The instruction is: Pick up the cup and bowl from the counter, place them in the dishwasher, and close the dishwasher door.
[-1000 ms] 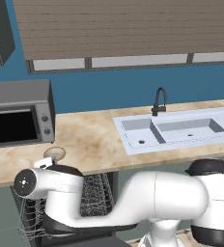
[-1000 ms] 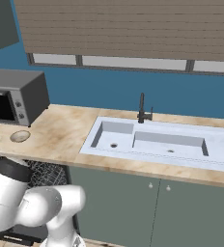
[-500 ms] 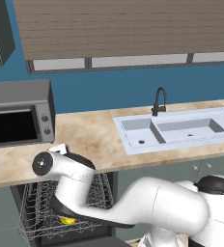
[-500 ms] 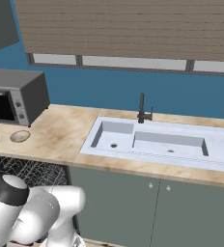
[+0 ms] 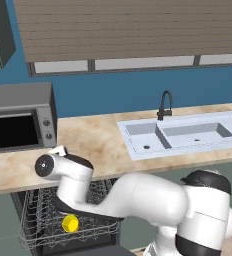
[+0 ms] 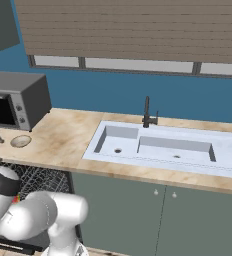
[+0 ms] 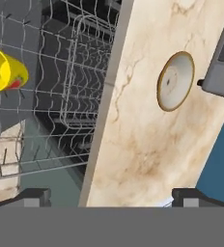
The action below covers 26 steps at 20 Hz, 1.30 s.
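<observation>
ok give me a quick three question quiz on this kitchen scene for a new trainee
1. True or false: the cup already lies in the dishwasher rack.
2. Multiple choice: the bowl sits
A. in the sink
B. on the counter near the microwave
C. in the rack
3. Fill in: the gripper is ____ and holds nothing.

Key: 1 true; 2 B; 3 open
</observation>
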Motion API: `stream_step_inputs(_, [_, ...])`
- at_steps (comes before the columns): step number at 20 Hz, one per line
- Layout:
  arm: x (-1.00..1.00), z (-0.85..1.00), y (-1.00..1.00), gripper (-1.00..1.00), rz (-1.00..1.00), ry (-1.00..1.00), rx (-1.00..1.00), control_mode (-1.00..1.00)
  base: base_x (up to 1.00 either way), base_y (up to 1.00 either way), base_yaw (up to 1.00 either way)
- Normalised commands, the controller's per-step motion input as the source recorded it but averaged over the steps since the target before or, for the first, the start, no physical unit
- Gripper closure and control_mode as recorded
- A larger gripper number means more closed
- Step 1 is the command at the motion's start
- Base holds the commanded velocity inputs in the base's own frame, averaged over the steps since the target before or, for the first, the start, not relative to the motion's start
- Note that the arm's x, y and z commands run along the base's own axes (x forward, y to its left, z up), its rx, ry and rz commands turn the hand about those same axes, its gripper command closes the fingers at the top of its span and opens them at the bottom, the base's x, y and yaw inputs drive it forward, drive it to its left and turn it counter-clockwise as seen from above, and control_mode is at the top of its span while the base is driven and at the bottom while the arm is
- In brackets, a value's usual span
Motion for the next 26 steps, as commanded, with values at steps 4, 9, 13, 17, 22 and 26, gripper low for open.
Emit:
stream_step_inputs(4, [0.43, -0.23, 0.23, -1.0, 0.0, 0.0, -0.1, -1.0, 0.0, 0.0, 0.0])
stream_step_inputs(9, [0.24, -0.31, 0.2, -1.0, 0.0, 0.0, -0.04, -1.0, 0.0, 0.0, 0.0])
stream_step_inputs(13, [0.17, -0.26, 0.08, -1.0, 0.0, 0.0, 0.03, -1.0, 0.0, 0.0, 0.0])
stream_step_inputs(17, [0.38, -0.01, 0.0, -1.0, 0.0, 0.0, 0.04, -1.0, 0.0, 0.0, 0.0])
stream_step_inputs(22, [0.33, -0.18, 0.0, -1.0, 0.0, 0.0, 0.05, -1.0, 0.0, 0.0, 0.0])
stream_step_inputs(26, [0.22, -0.39, 0.0, -1.0, 0.01, 0.0, 0.07, -1.0, 0.0, 0.0, 0.0])
